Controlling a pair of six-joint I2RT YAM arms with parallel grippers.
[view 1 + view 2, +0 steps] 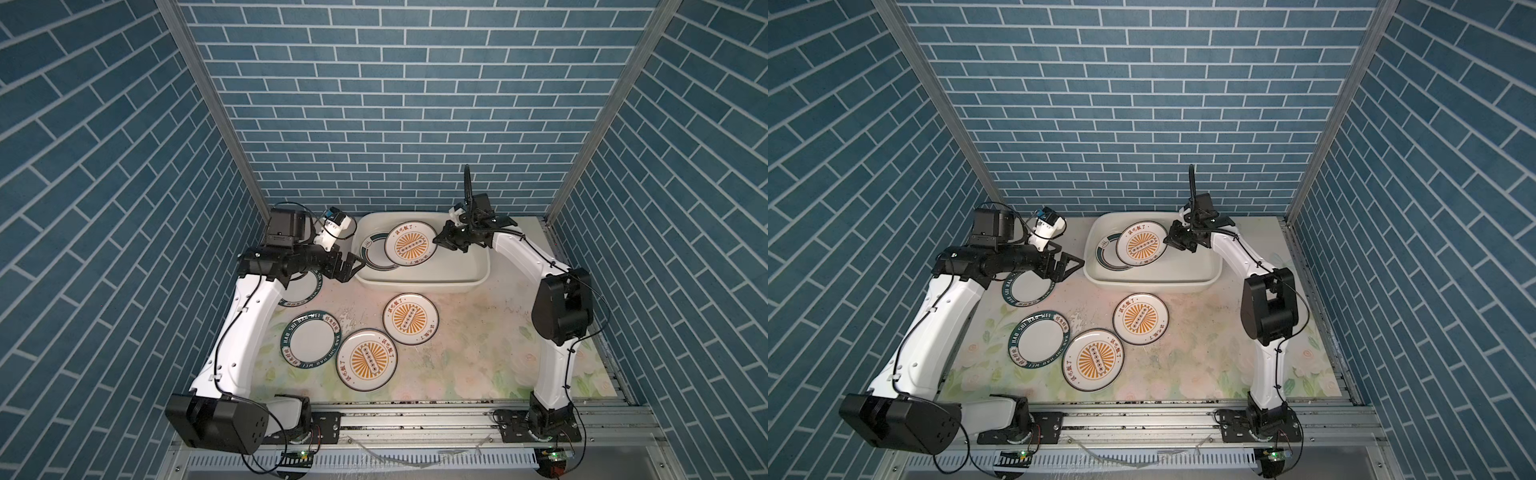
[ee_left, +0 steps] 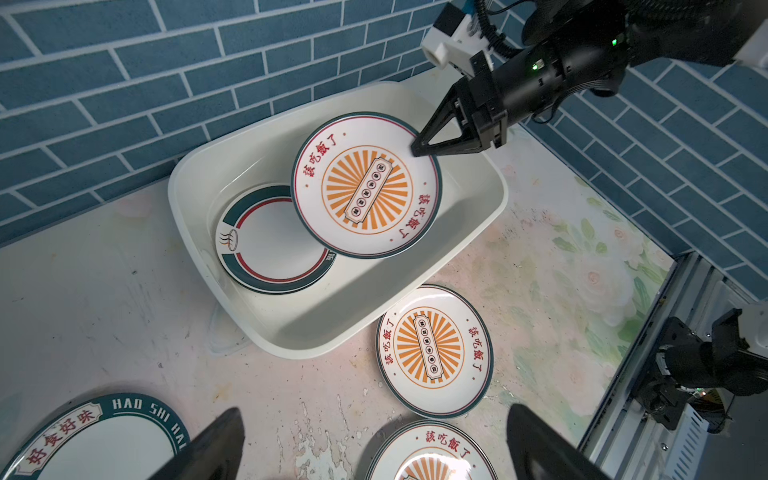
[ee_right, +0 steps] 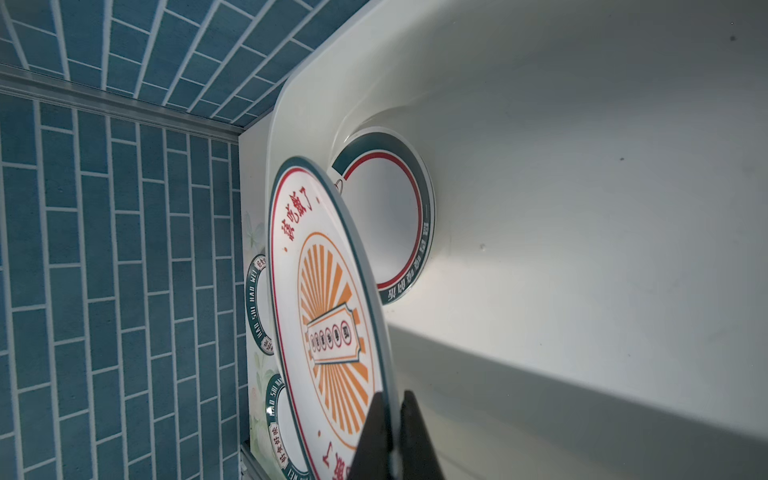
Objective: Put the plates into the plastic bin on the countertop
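Above the plastic bin point(image 2: 332, 332), right claw point(image 2: 417, 148) pinches tight on the rim of a sunburst plate point(image 2: 365, 187), edge-held probably to lower it partly over the ringed plate point(image 2: 270, 245) lying inside; left claw point(image 1: 351, 270) gapes empty beside the bin.

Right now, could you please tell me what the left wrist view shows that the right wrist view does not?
Only the left wrist view: two other round white orange-sunburst plates on the floral countertop, and the right gripper seen from outside. Only the right wrist view: its jaws edge-on, shut on the rim of the held round white orange-sunburst plate. Both: that plate over the glossy white plastic bin, and the teal-and-red-ringed white plate lying inside.
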